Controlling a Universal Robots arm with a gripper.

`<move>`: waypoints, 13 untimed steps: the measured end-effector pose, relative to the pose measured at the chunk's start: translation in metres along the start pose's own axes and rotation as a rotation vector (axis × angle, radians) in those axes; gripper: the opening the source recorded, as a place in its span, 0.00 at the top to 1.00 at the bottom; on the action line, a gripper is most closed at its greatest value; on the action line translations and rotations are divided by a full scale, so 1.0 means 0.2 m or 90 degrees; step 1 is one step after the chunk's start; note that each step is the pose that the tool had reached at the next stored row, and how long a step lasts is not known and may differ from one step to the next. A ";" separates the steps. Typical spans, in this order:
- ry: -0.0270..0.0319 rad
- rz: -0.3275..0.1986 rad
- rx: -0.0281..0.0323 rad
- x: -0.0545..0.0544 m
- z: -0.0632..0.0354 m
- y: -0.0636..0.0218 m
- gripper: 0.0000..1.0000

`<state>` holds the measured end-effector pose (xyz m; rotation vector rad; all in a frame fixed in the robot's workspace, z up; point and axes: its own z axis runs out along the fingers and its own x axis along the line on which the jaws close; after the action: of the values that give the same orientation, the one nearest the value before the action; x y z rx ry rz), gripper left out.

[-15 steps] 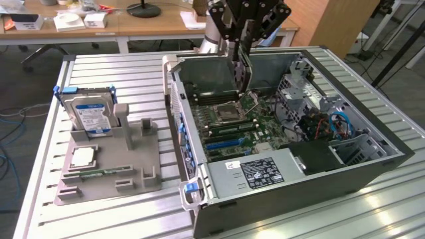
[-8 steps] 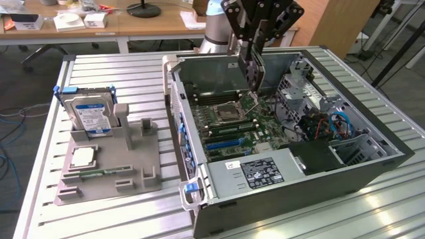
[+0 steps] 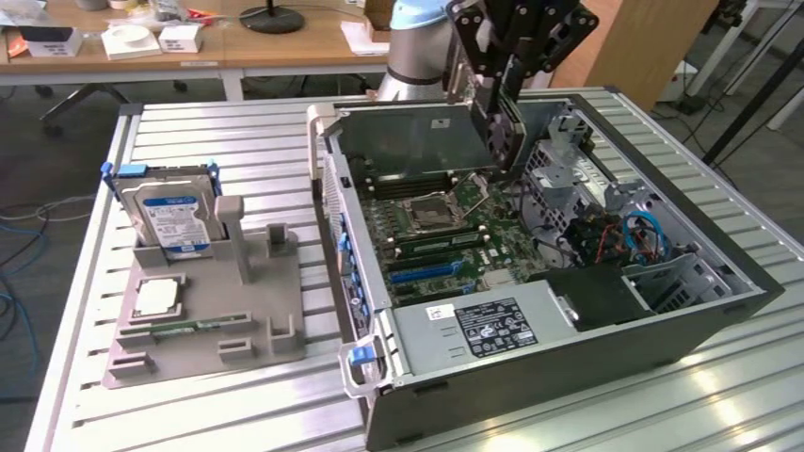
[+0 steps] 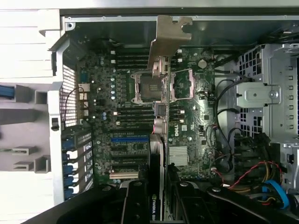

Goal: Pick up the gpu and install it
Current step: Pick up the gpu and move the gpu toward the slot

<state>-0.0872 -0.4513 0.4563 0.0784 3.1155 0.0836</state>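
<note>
On the worktop [image 3: 226, 132]: one open computer case [image 3: 553, 377], one grey holder [image 3: 251, 334], one hard drive [image 3: 173, 215], one processor chip [image 3: 154, 298], one memory stick [image 3: 188, 328]. One graphics card [image 4: 161, 109], in the one hand [image 3: 500, 94].

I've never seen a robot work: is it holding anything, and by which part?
Yes. The gripper clamps the gpu by its upper edge, the card hanging edge-down above the open computer case.
</note>
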 end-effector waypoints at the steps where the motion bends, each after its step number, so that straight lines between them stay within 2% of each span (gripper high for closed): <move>1: 0.0001 -0.002 -0.0001 -0.01 0.000 0.000 0.73; 8: 0.0006 -0.013 -0.0004 -0.02 0.001 0.001 0.73; 13: 0.0006 -0.013 -0.0005 -0.02 0.028 0.000 0.73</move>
<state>-0.0831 -0.4512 0.4508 0.0473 3.1165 0.0845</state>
